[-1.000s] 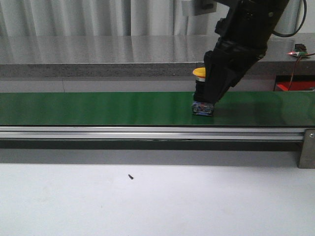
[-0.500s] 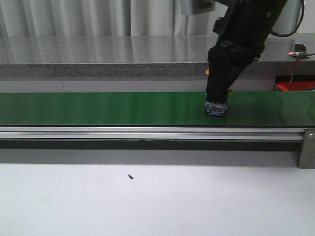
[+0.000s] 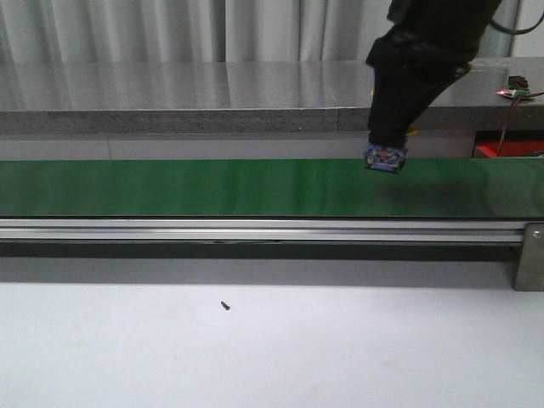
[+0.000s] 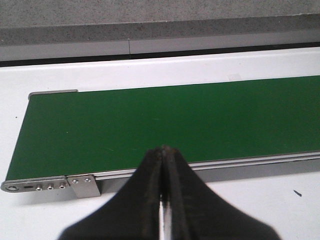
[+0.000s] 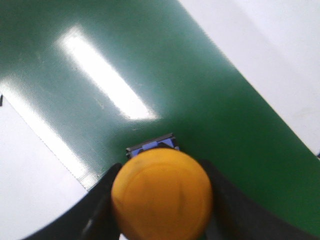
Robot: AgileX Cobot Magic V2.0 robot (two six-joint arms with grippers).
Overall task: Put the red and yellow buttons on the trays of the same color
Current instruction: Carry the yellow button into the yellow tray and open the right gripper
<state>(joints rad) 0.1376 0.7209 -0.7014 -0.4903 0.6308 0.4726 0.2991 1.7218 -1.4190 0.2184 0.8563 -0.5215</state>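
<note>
The yellow button (image 5: 161, 194) is pinched by the right gripper (image 3: 385, 156) and has been lifted off the green belt (image 3: 212, 187). The left gripper (image 4: 163, 165) is pressed together, empty.

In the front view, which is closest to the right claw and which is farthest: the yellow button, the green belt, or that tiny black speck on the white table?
1. Yellow button: clamped in the right gripper, lifted above the belt.
2. Green belt: directly below the gripper, not touching it.
3. Black speck: on the white table, toward the camera and off to the left.
</note>
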